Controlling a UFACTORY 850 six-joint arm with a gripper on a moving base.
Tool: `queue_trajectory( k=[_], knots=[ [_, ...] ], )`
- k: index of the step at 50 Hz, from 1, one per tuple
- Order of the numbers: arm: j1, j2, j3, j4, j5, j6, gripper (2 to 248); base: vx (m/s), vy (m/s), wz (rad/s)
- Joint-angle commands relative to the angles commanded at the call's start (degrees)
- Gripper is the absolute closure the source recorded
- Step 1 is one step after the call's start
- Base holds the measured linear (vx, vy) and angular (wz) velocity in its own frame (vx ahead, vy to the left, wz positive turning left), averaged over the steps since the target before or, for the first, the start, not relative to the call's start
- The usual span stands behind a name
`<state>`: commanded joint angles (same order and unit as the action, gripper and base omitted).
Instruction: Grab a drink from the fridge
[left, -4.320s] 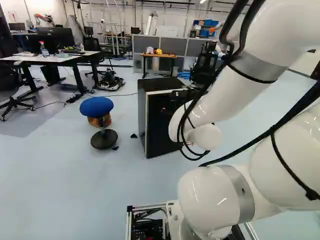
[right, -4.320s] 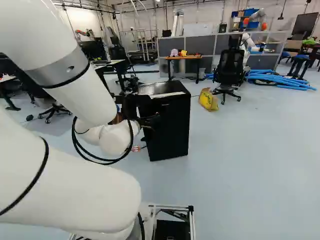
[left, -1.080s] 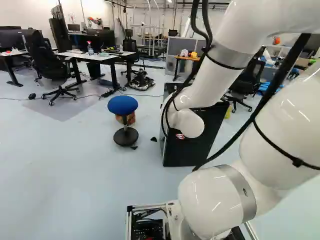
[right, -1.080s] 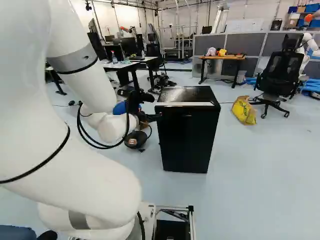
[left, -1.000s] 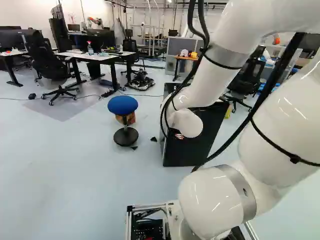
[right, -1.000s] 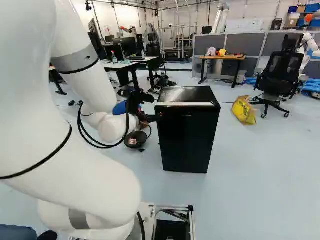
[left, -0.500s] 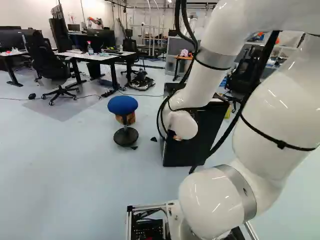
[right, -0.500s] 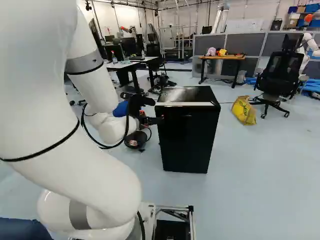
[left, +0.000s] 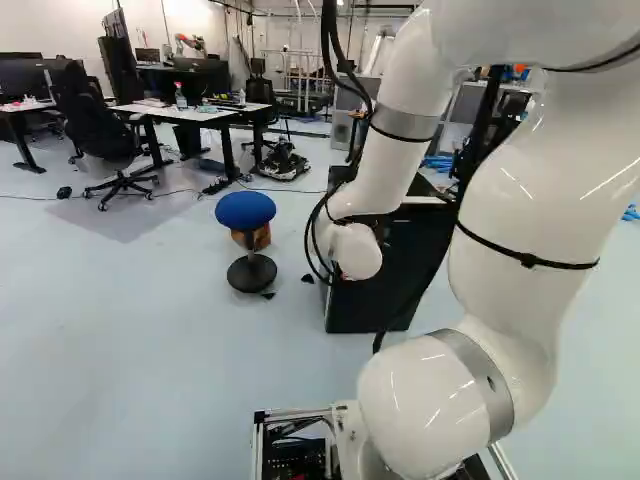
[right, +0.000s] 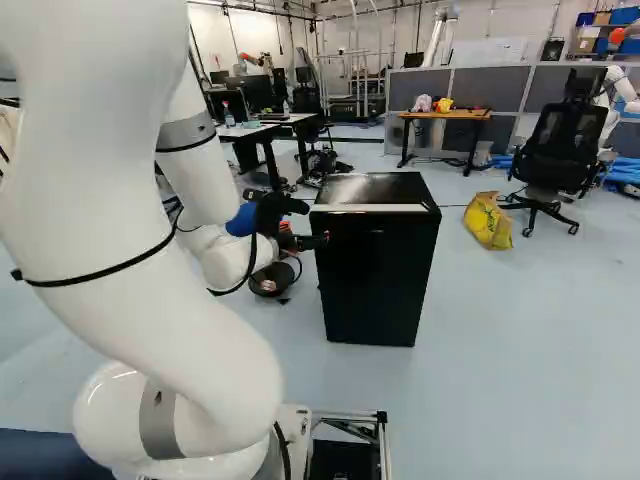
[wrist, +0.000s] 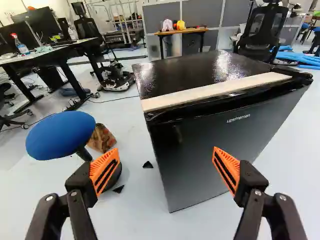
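- The base has moved since the earliest view, so the whole room sits differently around the fridge (right: 375, 270); since about a second ago the floor scene has held steady, while the arm (left: 520, 210) has shifted against its foot joint (left: 420, 400), its wrist now further left in the left base view.
- The gripper (wrist: 166, 159) stands wide, nothing between its fingers; the front upright edge of the fridge shows beyond the gap, near the end of the fridge door (wrist: 197, 142) by the stool.
- The door looks shut, and no drink is in sight; I'd guess it is inside, so the job seems to be at its approach, with the door still to open.
- Next, I'd say, comes lining up on the door's edge; a poor angle could knock the corner or slide off the smooth front.
- A pale strip (wrist: 215, 92) runs along the front edge of the fridge top (wrist: 195, 72).
- The blue stool (wrist: 60, 135) is the nearest obstacle, beside the fridge, a patterned box (wrist: 102, 139) behind it; the yellow bag (right: 488, 221) lies off the other side, an office chair (right: 562, 145) beyond; neither looks in the way.
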<state>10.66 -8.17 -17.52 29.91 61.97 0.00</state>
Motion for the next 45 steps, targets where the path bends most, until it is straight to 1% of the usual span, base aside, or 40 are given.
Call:
queue_trajectory(
  k=[45],
  knots=[
    [2.7, -12.2, -6.0, 5.1, 11.1, 0.0, 3, 0.0, 0.0, 0.0]
  ],
)
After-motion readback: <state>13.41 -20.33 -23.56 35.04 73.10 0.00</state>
